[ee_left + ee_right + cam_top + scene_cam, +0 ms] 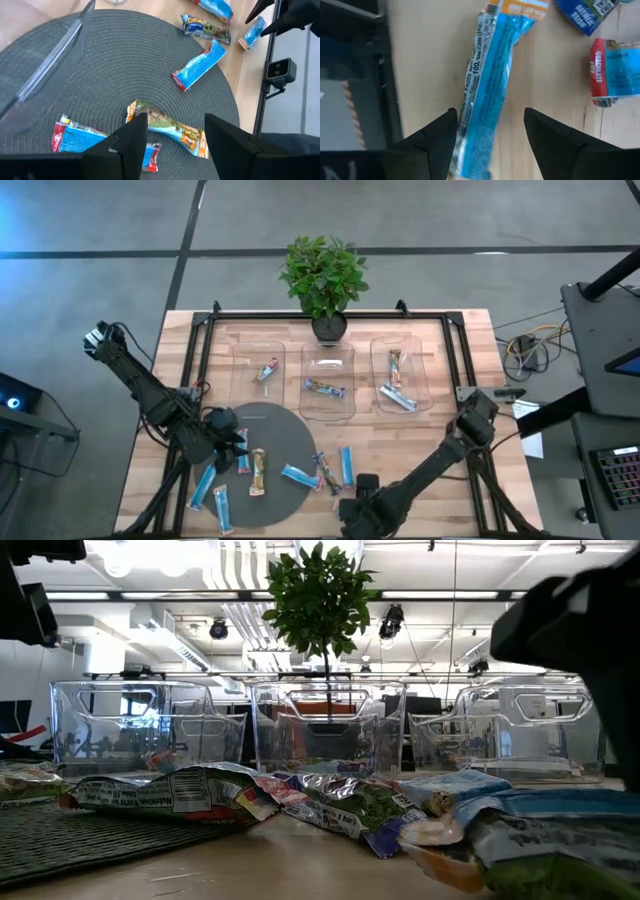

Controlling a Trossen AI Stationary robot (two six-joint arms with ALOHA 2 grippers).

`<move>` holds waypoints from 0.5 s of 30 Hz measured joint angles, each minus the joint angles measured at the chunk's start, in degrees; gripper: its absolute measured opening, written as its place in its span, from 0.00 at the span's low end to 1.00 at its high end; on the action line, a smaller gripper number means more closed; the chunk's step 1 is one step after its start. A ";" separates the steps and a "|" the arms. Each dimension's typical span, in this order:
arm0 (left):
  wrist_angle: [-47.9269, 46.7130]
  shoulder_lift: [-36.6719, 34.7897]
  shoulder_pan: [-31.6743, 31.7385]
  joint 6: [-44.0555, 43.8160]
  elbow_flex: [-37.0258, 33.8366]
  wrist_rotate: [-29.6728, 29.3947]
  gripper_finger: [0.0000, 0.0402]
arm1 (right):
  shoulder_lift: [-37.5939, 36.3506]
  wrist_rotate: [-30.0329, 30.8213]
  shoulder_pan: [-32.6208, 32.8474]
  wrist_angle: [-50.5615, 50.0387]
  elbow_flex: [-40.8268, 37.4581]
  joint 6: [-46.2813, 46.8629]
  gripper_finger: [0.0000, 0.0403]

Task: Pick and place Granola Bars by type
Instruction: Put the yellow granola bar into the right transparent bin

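Note:
Several wrapped granola bars lie around the near half of the round grey mat (275, 430): blue ones (298, 475) (203, 485), a tan one (258, 470) and a multicoloured one (326, 473). My left gripper (238, 452) (176, 120) is open above the mat, its fingers on either side of the tan and orange bar (172, 129). My right gripper (358, 483) (489, 114) is open over the wood just right of the mat, its fingers flanking a long blue bar (492, 75) (346, 463). Each of the three clear trays holds bars.
Three clear trays stand in a row at the far side: left (245, 355), middle (345, 405), right (425, 365). A potted plant (325, 275) stands behind the middle tray. A black frame rail (200, 350) edges the table. More bars (200, 67) (615, 72) lie close to each gripper.

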 joint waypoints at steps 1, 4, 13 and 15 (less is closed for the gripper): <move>-0.14 0.00 0.00 0.00 0.00 0.18 0.45 | 0.27 0.54 0.00 -0.06 0.06 0.77 0.54; -0.56 -0.02 0.00 -0.07 0.00 1.03 0.45 | 0.93 1.13 0.00 -0.50 -0.11 2.72 0.54; -1.45 -0.13 0.00 -0.33 -0.02 1.47 0.45 | 0.77 1.52 0.02 -2.20 -0.50 4.82 0.24; -1.43 -0.13 0.00 -0.33 -0.02 1.46 0.45 | -0.28 1.90 0.13 -4.19 -0.62 6.48 0.18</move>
